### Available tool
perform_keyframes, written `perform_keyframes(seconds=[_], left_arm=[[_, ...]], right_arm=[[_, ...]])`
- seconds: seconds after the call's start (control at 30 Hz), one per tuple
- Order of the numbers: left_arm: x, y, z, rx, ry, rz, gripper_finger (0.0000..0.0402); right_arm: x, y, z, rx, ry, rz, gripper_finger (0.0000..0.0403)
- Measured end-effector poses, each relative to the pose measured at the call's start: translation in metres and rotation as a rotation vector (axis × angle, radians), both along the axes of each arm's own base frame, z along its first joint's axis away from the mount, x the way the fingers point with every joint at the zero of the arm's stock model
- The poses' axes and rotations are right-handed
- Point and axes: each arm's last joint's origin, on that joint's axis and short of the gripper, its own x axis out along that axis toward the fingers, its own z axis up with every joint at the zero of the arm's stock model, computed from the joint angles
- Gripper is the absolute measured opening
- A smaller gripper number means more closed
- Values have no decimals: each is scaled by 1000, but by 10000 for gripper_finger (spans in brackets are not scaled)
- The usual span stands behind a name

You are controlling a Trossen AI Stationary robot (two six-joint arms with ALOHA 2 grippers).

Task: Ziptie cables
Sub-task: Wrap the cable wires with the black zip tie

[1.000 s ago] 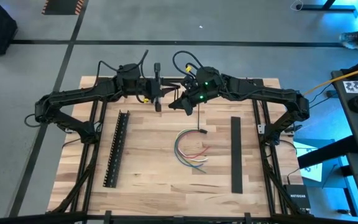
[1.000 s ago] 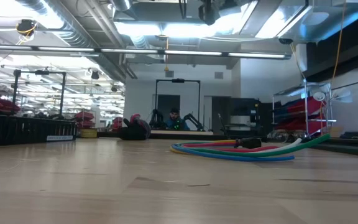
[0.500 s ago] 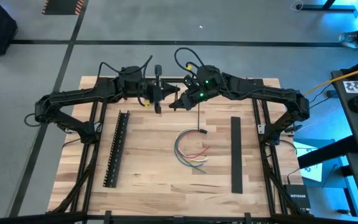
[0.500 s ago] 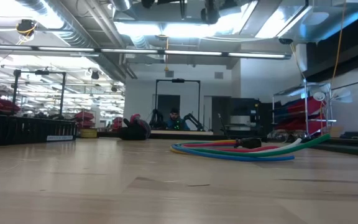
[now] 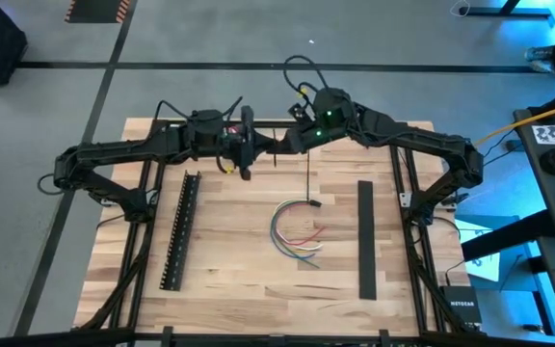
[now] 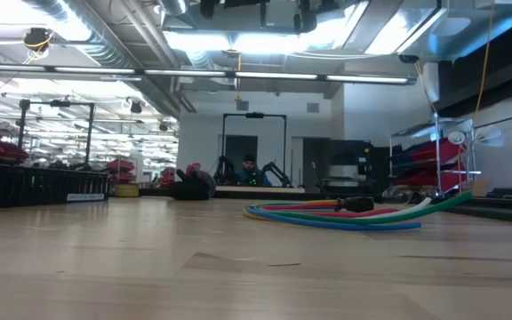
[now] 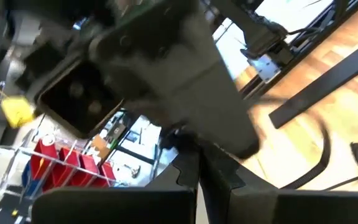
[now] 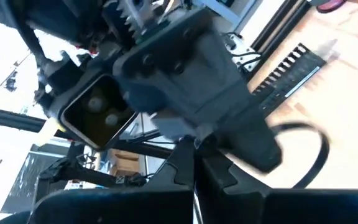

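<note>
Pincers left (image 5: 258, 146) and right (image 5: 279, 152), both closed empty, meet above the desk (image 5: 229, 260); cables (image 5: 295, 229) curve, black end toward them.

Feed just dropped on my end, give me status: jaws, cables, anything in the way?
Left gripper and right gripper shut, raised nose to nose over the table's far edge. Cables loose mid-table, untouched. Nothing blocking them.

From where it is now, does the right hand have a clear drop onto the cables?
Probably yes. The cables lie alone on open wood, nothing over them. The right hand is up at the far edge, shut, meeting the left hand, so it must first part from it.
</note>
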Motion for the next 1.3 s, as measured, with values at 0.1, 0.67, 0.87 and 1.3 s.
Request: perform_keyframes(seconds=[0.1, 0.67, 0.87, 1.3], left_arm=[[1, -3, 0, 1, 0, 9, 1], [1, -1, 0, -218, -52, 59, 1], [0, 0, 0, -294, -67, 72, 1], [1, -4, -1, -340, -68, 68, 1]], right_arm=[[1, 2, 0, -26, -9, 12, 0], [-52, 1, 13, -334, 101, 76, 132], [-58, -1, 28, -526, -2, 31, 182], [-17, 1, 19, -588, -148, 53, 186]])
